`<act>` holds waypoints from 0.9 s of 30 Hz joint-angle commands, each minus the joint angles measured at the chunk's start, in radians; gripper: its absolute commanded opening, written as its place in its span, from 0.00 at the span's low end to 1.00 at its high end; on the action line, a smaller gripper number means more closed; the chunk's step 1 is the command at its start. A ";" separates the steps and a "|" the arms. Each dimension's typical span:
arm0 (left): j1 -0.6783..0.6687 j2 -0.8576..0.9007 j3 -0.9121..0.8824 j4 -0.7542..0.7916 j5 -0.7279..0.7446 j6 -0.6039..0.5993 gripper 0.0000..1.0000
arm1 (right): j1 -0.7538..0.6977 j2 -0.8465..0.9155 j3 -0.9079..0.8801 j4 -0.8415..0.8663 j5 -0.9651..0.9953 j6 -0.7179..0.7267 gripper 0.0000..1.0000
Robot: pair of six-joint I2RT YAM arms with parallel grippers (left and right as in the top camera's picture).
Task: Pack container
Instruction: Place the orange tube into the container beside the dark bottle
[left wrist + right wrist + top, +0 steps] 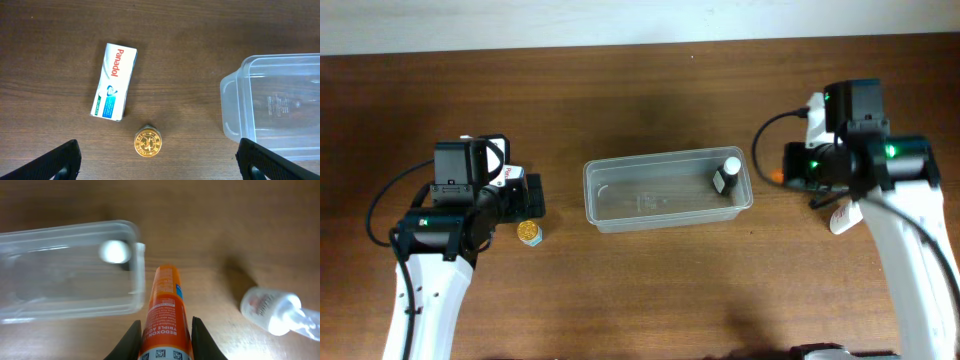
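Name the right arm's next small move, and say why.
Probably carry the orange tube over the end wall of the container and lower it inside. The fingers of the right gripper clamp the tube just outside that wall, and the container holds only one small bottle, leaving room.

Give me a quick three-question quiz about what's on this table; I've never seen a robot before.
1. True or false: the clear plastic rectangular container is empty.
2. What is the right hand holding? A) a metal spoon B) an orange cylindrical tube C) a green sponge
3. Fill in: the left hand, holding nothing, is ____ (open or shut).
Key: 1 false, a small dark bottle with a white cap sits inside; 2 B; 3 open.
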 commanded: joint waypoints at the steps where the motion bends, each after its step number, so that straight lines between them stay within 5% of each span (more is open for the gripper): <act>1: -0.004 0.001 0.022 0.000 0.011 -0.005 1.00 | 0.084 0.006 0.009 0.000 -0.013 -0.011 0.18; 17: -0.004 0.001 0.022 0.000 0.011 -0.005 1.00 | 0.166 0.327 -0.018 0.017 -0.017 -0.003 0.19; 27: -0.004 0.001 0.021 0.000 0.011 -0.005 1.00 | 0.166 0.336 -0.015 0.027 -0.016 -0.008 0.39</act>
